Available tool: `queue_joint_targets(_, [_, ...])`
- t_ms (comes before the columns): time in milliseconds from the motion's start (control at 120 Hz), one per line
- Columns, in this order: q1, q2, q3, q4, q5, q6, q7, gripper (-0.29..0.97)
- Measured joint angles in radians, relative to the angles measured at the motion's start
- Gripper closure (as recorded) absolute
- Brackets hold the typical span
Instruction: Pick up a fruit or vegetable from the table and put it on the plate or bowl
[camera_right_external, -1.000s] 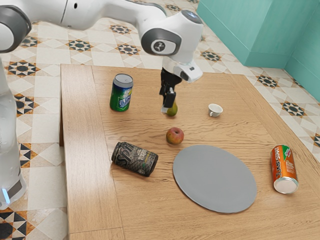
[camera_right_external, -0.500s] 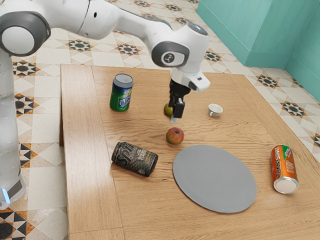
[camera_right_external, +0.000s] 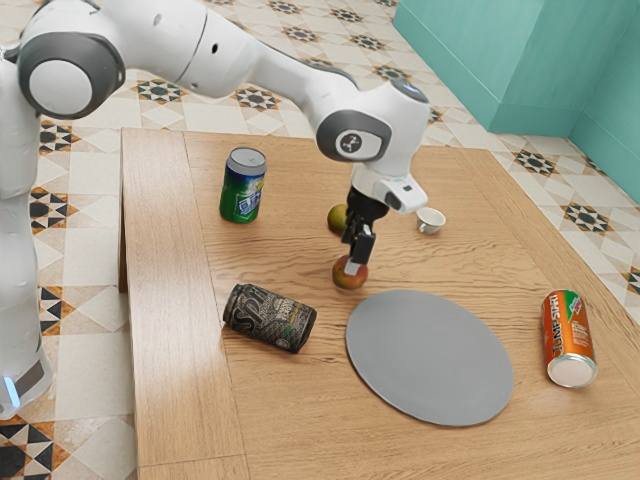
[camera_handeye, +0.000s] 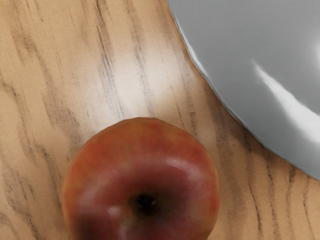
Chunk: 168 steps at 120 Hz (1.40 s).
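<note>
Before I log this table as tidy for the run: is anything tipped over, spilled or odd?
Two cans lie on their sides: the dark can beside the grey plate, and the orange can at the exterior view's right. The green can stands upright. No spill shows.

We saw a pale wooden worktop (camera_right_external: 170, 330) with dark grain, a separate plank running along its edge at the exterior view's left. Around it lay a floor (camera_right_external: 85, 110) of cream tiles set with dark star motifs. Beyond the worktop's far right corner stood a teal wall (camera_right_external: 500, 50). The light was soft and even.
</note>
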Motion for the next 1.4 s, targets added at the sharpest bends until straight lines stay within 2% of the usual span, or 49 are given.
queue_joint_targets(725, [0.027, 0.087, -0.028, 0.001, -0.004, 0.044, 0.01, 0.01])
queue_joint_targets(917, [0.03, 0.088, -0.026, 0.001, -0.002, 0.051, 0.004, 0.32])
queue_joint_targets(1075, [0.032, 0.077, -0.027, 0.007, 0.01, 0.05, -0.009, 0.38])
queue_joint_targets(1192, [0.024, 0.061, -0.049, 0.084, 0.035, 0.014, -0.02, 0.41])
queue_joint_targets(1400, [-0.042, 0.116, -0.172, 0.456, 0.189, -0.179, -0.055, 0.39])
